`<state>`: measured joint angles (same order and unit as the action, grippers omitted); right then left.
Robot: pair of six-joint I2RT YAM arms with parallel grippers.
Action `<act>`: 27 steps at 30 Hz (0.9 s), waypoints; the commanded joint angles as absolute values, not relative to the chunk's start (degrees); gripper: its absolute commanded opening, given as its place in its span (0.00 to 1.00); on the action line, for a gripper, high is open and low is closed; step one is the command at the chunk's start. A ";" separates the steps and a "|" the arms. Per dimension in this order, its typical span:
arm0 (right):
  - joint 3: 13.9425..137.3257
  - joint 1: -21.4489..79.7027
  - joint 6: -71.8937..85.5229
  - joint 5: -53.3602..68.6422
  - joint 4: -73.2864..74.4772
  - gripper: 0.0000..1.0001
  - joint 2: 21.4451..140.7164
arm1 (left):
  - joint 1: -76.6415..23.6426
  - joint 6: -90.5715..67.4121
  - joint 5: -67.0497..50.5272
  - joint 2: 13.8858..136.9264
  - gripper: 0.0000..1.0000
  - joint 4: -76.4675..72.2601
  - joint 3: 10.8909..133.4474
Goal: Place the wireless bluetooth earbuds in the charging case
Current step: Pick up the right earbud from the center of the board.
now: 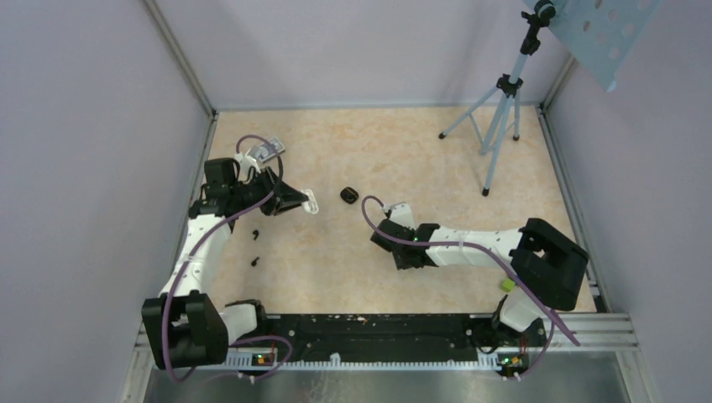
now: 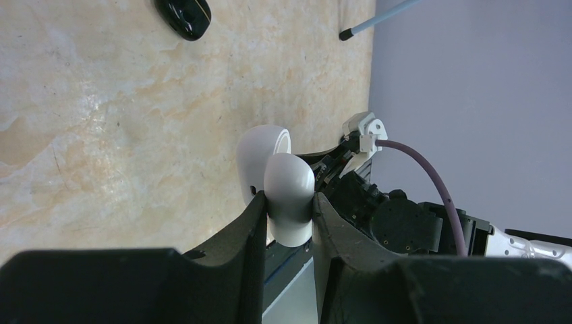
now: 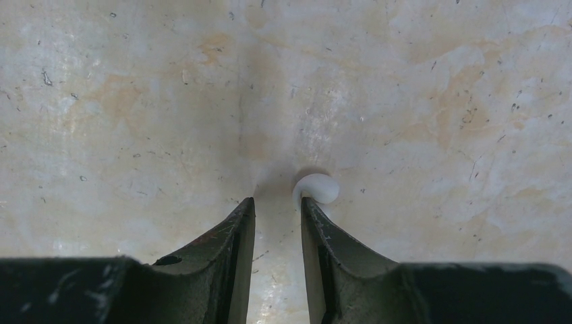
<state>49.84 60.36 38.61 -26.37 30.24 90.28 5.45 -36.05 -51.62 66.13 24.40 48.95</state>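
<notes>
Along the bottom of the top view runs the black rail (image 1: 378, 336) that carries both arm bases, and the marbled beige table (image 1: 437, 159) stretches up the frame from it. At the left of that view the left arm reaches upward. In its wrist view the left gripper (image 2: 288, 197) is clamped on the white pill-shaped charging case, whose rounded end stands out beyond the fingertips in the middle of the frame. Two small black bits (image 1: 254, 236) lie on the table just below that arm. The right arm comes in from the lower right and ends a little right of centre. In its wrist view the right gripper (image 3: 277, 202) points down at the table with its jaws apart and nothing in the narrow gap between them. One earbud (image 3: 317, 188), a tiny white rounded piece, lies on the table at the centre of that frame. It touches the tip of the finger on the right side and sits outside the gap. Farther up the top view a small glossy black pebble-shaped object rests on the table near the centre. It is between the two grippers and apart from both. In the upper right stands a grey tripod (image 1: 501, 109), well apart from everything else.
</notes>
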 commanded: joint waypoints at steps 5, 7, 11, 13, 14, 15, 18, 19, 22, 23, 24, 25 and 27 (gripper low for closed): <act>48.70 60.40 40.13 -28.71 31.49 0.31 88.36 | 4.94 -36.23 -52.91 64.91 0.00 22.23 49.41; 48.48 60.30 40.31 -28.89 31.83 0.31 88.28 | 4.92 -36.29 -52.84 64.84 0.00 22.23 49.50; 47.74 60.24 41.18 -29.50 32.34 0.31 87.68 | 4.67 -35.76 -52.66 64.91 0.00 22.26 49.60; 47.37 60.26 41.57 -29.98 32.59 0.31 87.01 | 4.58 -35.42 -52.40 65.03 0.00 22.41 49.80; 47.25 60.23 41.91 -30.42 32.98 0.31 86.70 | 4.57 -35.37 -52.38 65.13 0.00 22.41 49.94; 47.06 60.29 42.21 -30.75 33.30 0.30 86.34 | 4.50 -35.39 -52.34 65.22 0.00 22.49 50.07; 46.42 60.13 42.46 -31.24 33.54 0.30 85.55 | 4.25 -35.42 -52.22 65.39 0.00 22.50 50.50; 46.26 60.12 42.39 -31.28 33.57 0.30 85.44 | 4.16 -35.38 -52.09 65.41 0.00 22.43 50.72; 45.89 59.96 42.35 -31.21 33.54 0.27 85.56 | 3.89 -35.32 -52.03 65.66 0.00 22.41 50.98; 45.88 60.00 42.37 -31.27 33.57 0.25 85.68 | 3.83 -35.33 -52.03 65.80 0.00 22.43 51.05; 45.88 59.98 42.46 -31.43 33.65 0.23 85.69 | 3.76 -35.33 -52.03 65.91 0.00 22.45 51.18; 45.88 59.89 42.54 -31.53 33.65 0.19 85.69 | 3.66 -35.33 -51.99 65.92 0.00 22.42 51.19; 45.94 59.92 42.69 -31.74 33.63 0.12 85.62 | 3.61 -35.32 -51.87 65.83 0.00 22.48 51.21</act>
